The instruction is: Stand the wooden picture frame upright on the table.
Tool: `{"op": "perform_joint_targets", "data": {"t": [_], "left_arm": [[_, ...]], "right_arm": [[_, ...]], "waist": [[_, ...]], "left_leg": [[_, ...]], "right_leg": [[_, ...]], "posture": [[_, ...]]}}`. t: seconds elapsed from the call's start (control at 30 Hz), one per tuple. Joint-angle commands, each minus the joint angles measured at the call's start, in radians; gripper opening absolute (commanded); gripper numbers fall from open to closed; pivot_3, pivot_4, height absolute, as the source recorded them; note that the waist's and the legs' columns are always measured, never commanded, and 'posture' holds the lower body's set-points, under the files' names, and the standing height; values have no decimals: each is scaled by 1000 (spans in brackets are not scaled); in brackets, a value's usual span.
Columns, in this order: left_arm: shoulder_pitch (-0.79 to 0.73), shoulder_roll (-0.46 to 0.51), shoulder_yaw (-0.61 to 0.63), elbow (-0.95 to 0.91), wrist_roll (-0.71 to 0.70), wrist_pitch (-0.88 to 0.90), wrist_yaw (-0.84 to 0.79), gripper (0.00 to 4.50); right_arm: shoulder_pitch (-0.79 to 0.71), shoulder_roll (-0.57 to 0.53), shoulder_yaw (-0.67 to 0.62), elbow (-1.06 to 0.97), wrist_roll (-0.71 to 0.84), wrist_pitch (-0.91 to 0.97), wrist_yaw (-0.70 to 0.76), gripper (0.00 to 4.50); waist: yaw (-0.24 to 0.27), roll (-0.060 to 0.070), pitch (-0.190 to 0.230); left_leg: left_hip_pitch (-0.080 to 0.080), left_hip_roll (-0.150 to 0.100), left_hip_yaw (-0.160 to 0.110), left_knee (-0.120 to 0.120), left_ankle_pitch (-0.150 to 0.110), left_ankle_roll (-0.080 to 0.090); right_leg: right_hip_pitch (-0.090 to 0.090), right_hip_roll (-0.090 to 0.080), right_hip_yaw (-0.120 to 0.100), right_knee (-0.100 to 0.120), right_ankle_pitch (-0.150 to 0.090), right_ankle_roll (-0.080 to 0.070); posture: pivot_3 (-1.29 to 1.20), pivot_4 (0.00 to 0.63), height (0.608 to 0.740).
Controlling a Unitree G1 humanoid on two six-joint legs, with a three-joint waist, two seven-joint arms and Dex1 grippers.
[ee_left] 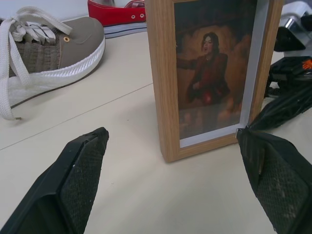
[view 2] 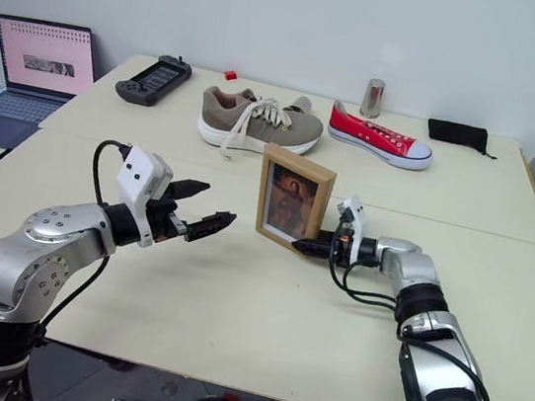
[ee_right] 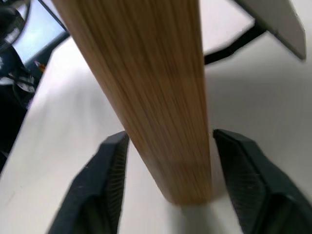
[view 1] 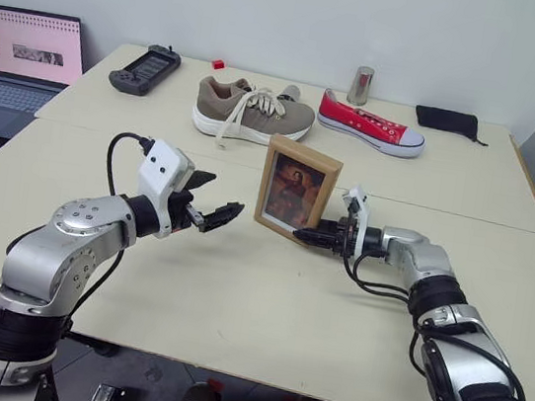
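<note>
The table (view 1: pixel 263 300), pale and seamed across its middle, carries everything here. At its far side lie a tan sneaker (view 1: pixel 252 112) with loose white laces and a red sneaker (view 1: pixel 370 124), with a metal cup (view 1: pixel 360 85), a black pouch (view 1: pixel 448 120), a handheld game console (view 1: pixel 144 70) and a small red block (view 1: pixel 218 62) along the back; a laptop (view 1: pixel 29 52) sits on a separate surface off to the robot's left.

The wooden picture frame (view 1: pixel 297 191) stands upright near the table's middle, just on the near side of the seam, its portrait facing the robot and its bottom edge on the tabletop.

The left gripper (view 1: pixel 215 203) hovers to the frame's left, fingers spread wide apart, holding nothing and clear of the wood. The right gripper (view 1: pixel 309 234) reaches in level at the frame's lower right corner. In the right wrist view its fingers (ee_right: pixel 105 180) straddle the frame's edge with a visible gap on each side, so they are apart and not clamped.

The step in hand looks like the release: the frame appears to be standing on its own. The next move calls for drawing the right gripper straight back without brushing the corner, since a nudge there could tip the frame
</note>
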Motion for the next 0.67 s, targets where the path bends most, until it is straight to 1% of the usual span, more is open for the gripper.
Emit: {"op": "perform_joint_targets", "data": {"t": [0.03, 0.1, 0.13, 0.27, 0.37, 0.5, 0.57, 0.67], "left_arm": [[-31, -1, 2, -2, 12, -26, -19, 4500], [-37, 2, -1, 5, 14, -26, -31, 4500], [-40, 2, -2, 9, 16, -26, -35, 4500], [-46, 11, -3, 36, 26, -37, -60, 4500], [-55, 20, 0, 58, 24, -28, -79, 4500], [-93, 41, 29, 123, 8, 5, -105, 4500], [-120, 63, 38, 172, 16, 1, -130, 4500], [-171, 75, 59, 248, 6, -2, -158, 4500]], "right_arm": [[7, -10, -28, -69, -13, -6, -9, 3950], [33, -32, -29, -116, -17, 12, 5, 4399], [47, -46, -28, -141, -21, 17, 9, 4495], [156, -153, -18, -321, -26, 65, 41, 4495], [259, -262, -23, -510, -37, 88, 43, 4495], [340, -363, -109, -817, 33, 222, -22, 4495], [359, -401, -169, -963, 96, 330, -55, 4495], [393, -434, -243, -1129, 178, 458, -109, 4495]], "waist": [[0, 0, 0], [0, 0, 0], [1, 0, 0], [6, 0, 0], [8, 0, 0], [3, 0, 0], [-5, 1, 0], [-7, 1, 0]], "left_leg": [[0, 0, 0, 0, 0, 0], [0, 0, 0, 0, 0, 0], [0, 0, 0, 0, 0, 0], [0, 0, 0, 0, 0, 0], [-1, -1, -1, 0, 0, 0], [-2, 0, -1, 0, 0, 0], [-2, 1, 0, 0, 0, 0], [-2, 1, -1, 0, 0, 0]], "right_leg": [[0, 0, 0, 0, 0, 0], [0, 0, 0, 0, 0, 0], [0, 0, 0, 0, 0, 0], [1, 0, 0, 0, 0, 0], [0, 0, 0, -1, 0, 0], [0, 0, 0, -2, 0, 0], [-3, 2, 1, -1, 0, 0], [-3, 2, 1, 0, 0, 0]], "posture": [[0, 150, 740], [0, 150, 740], [0, 150, 740], [0, 150, 740], [0, 150, 740], [0, 150, 740], [0, 150, 740], [0, 150, 740]]}}
